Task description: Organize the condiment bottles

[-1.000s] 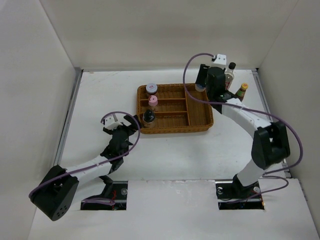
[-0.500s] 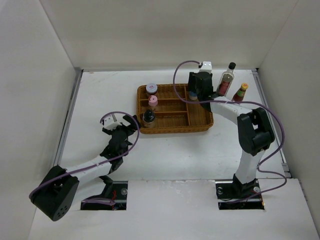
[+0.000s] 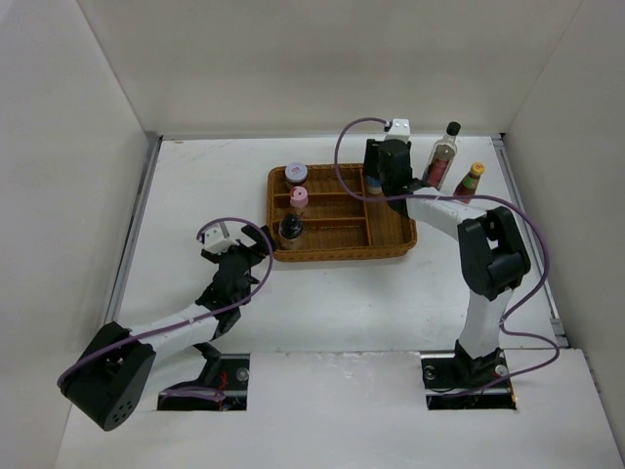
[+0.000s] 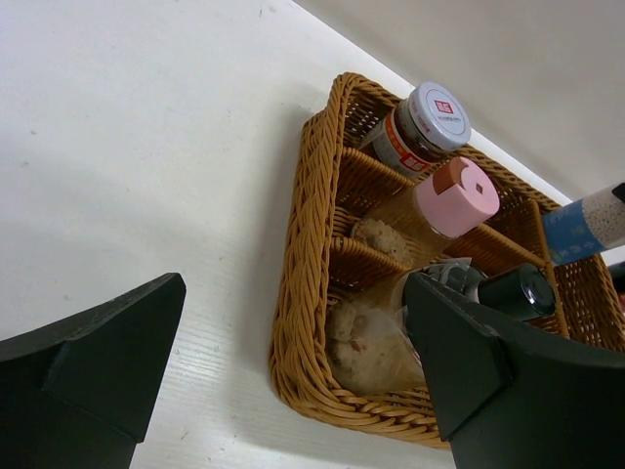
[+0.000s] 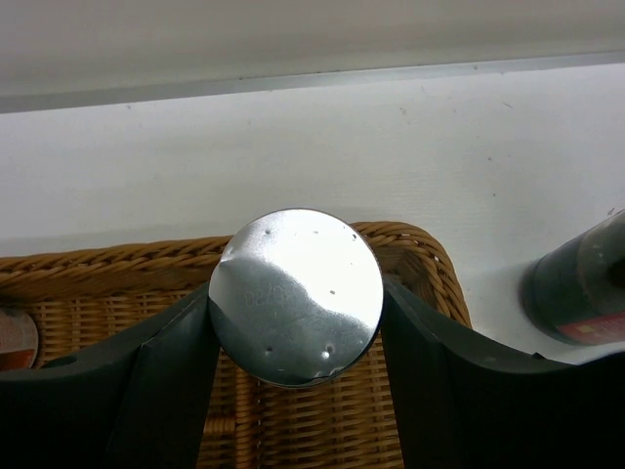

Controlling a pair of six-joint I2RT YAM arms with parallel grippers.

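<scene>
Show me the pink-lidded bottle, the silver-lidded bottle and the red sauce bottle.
pink-lidded bottle (image 4: 459,193): left wrist view, pink lid.
silver-lidded bottle (image 5: 295,293): right wrist view, lid centre.
red sauce bottle (image 3: 469,186): top external view, red body.

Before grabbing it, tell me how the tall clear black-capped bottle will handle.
The tall clear bottle stands narrow and upright, so a high push would likely tip it. Looks like glass: probably slick, breakable. The red sauce bottle close beside may get knocked.
</scene>
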